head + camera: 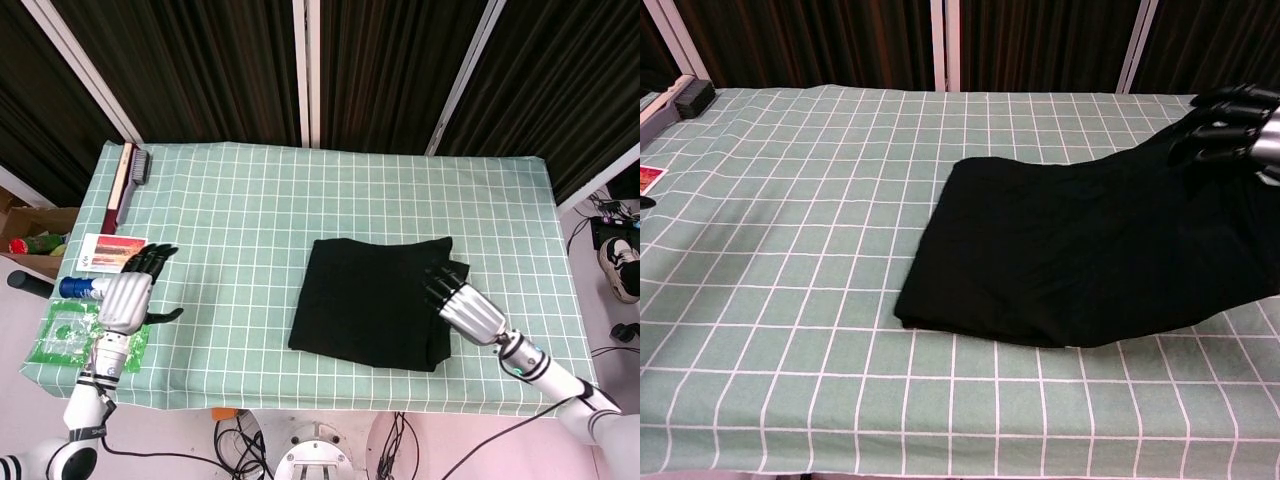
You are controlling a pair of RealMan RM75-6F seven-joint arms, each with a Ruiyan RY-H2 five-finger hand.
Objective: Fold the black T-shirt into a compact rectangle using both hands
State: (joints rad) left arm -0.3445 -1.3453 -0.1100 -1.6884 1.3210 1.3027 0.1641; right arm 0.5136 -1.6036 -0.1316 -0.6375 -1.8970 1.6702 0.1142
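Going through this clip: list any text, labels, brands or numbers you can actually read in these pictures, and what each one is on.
Nothing can be read.
Red and white card at the table's left edge: has dark marks on its white part, too small and blurred to read.
Green packet near the left robot hand: print too blurred to read.
Black T-shirt, blue cylinder and brush: no text visible.

Folded black T-shirt point(375, 300) on checked table point(250, 200) — right hand point(468, 310) gripping its edge
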